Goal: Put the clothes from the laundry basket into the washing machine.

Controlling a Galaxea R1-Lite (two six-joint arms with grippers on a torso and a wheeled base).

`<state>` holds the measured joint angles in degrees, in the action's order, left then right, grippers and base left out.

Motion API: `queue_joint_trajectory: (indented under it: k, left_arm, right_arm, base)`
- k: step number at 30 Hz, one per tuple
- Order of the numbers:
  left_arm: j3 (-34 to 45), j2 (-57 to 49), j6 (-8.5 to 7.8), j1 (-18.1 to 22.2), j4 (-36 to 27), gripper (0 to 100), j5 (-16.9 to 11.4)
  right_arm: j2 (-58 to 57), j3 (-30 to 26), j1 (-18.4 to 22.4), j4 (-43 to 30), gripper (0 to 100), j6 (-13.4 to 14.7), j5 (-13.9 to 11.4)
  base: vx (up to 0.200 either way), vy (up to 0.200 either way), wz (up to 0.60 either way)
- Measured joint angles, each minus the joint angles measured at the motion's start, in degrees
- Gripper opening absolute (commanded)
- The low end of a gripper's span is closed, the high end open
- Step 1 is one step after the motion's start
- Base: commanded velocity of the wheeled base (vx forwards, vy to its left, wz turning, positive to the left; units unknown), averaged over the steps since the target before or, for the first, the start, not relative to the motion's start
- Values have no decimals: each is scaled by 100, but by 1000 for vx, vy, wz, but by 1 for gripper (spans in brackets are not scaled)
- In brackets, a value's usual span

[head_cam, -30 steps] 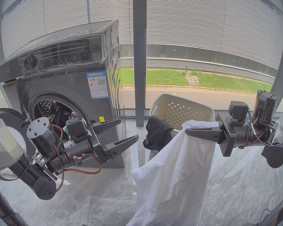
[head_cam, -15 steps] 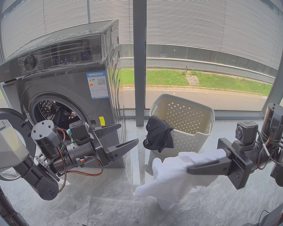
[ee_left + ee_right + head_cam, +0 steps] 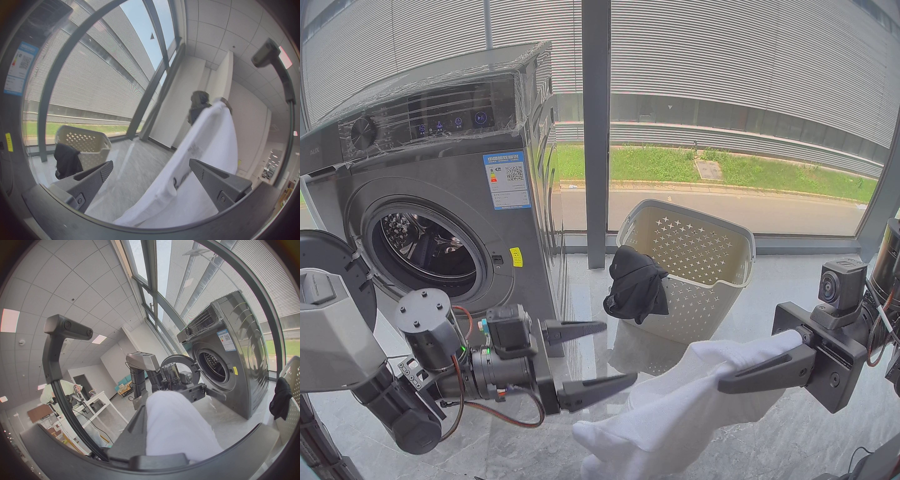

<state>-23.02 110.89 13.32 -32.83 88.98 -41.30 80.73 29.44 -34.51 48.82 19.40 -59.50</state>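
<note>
Head view: right tool (image 3: 731, 370) pinches white garment (image 3: 675, 415); left tool (image 3: 620, 351) spread near washing machine (image 3: 456, 169).

The washing machine (image 3: 512, 262) has its drum mouth (image 3: 425, 250) unblocked, with the door (image 3: 330, 270) open to the left. Bare floor (image 3: 584, 294) lies between machine and basket (image 3: 700, 300). A white cloth (image 3: 687, 400) drapes across the near gap, just right of the left gripper (image 3: 621, 351).
</note>
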Motion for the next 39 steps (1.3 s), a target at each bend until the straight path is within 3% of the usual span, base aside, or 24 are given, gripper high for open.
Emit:
queue_joint_trajectory:
  k: [6, 8, 17, 23, 31, 39]
  left_arm:
    - [414, 127, -622, -134, 0, 100, -410]
    - [456, 195, -690, -145, -2, 100, -464]
    - [485, 328, -686, -252, 0, 100, -651]
    - [463, 413, -695, -363, 0, 100, -660]
    - [452, 557, -709, -396, -2, 100, -741]
    - [463, 555, -730, -597, 0, 100, -908]
  right_arm:
    - [-107, 27, 0, 2, 0, 414, -296]
    - [-135, 29, 0, 2, 0, 466, -361]
    - [-145, 33, -95, 4, 0, 510, -649]
    - [4, 74, -443, 4, 0, 589, -764]
    - [254, 374, -818, 4, 0, 797, -919]
    - [568, 777, -875, 2, 0, 896, -1015]
  base:
    - [0, 0, 0]
    - [0, 0, 0]
    - [0, 0, 0]
    - [0, 0, 0]
    - [0, 0, 0]
    - [0, 0, 0]
